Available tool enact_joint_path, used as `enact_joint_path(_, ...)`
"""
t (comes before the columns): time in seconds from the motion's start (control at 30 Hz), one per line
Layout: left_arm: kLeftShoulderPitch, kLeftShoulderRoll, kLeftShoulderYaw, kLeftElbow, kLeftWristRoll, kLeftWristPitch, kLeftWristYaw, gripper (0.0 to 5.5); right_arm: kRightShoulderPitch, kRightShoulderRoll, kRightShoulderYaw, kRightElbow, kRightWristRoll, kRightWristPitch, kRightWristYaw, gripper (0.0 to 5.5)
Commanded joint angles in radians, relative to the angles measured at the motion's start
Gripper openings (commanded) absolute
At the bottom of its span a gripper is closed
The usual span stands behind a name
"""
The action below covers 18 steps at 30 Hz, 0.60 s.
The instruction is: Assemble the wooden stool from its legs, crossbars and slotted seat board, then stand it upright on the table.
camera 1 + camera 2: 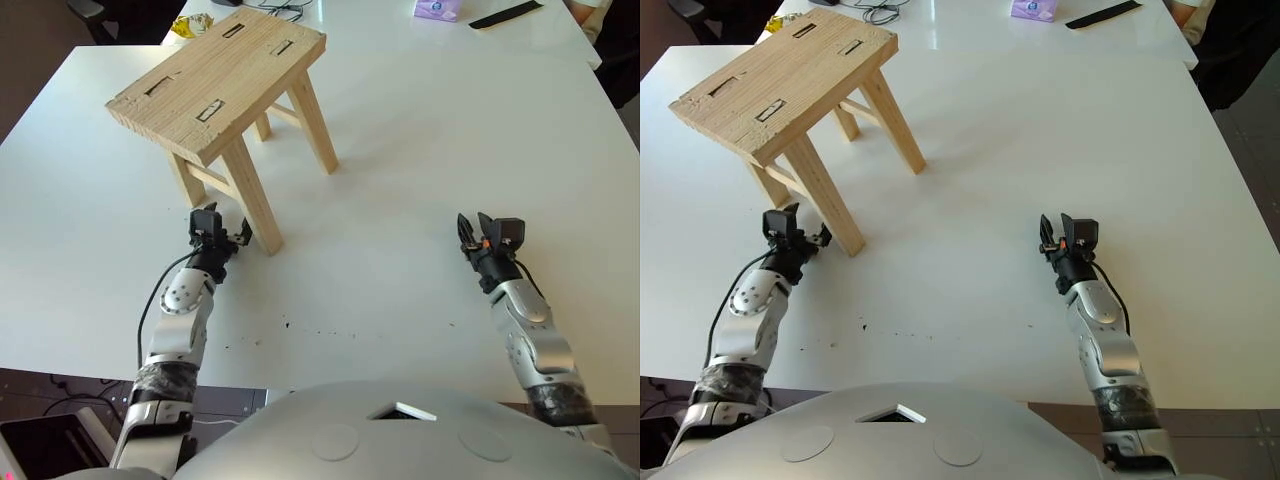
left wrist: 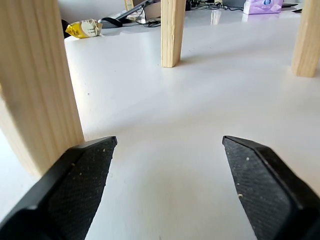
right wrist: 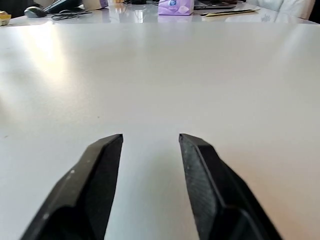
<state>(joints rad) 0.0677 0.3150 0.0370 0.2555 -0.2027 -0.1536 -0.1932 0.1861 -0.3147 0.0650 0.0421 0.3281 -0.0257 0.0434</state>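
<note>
Left eye view shows the wooden stool (image 1: 220, 85) fully assembled, upright on four legs at the white table's (image 1: 430, 150) far left, so the task looks finished. The left gripper (image 1: 220, 225) sits just beside the nearest leg (image 1: 255, 200), spread wide and empty. The right gripper (image 1: 472, 222), narrowly parted and empty, rests well apart.

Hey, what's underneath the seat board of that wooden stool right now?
Four legs, crossbars linking them, and bare white table. The seat board hides where the legs meet its underside, so those joints cannot be seen.
</note>
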Motion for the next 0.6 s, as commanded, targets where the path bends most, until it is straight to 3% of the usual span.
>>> enact_joint_path(0.03, -0.051, -0.051, 0.004, 0.175, 0.063, -0.037, 0.045, 3.96, -0.088, 0.064, -0.028, 0.126, -0.062, -0.078, 0.010, 2.66)
enact_joint_path(0.1, -0.074, -0.055, 0.002, 0.222, 0.092, -0.076, 0.054, 3.96, -0.114, 0.082, -0.028, 0.184, -0.094, -0.110, 0.021, 3.01)
enact_joint_path(0.6, -0.213, -0.120, 0.035, 0.433, 0.126, -0.252, 0.081, 3.96, -0.297, 0.145, -0.138, 0.499, -0.172, -0.267, 0.023, 3.01)
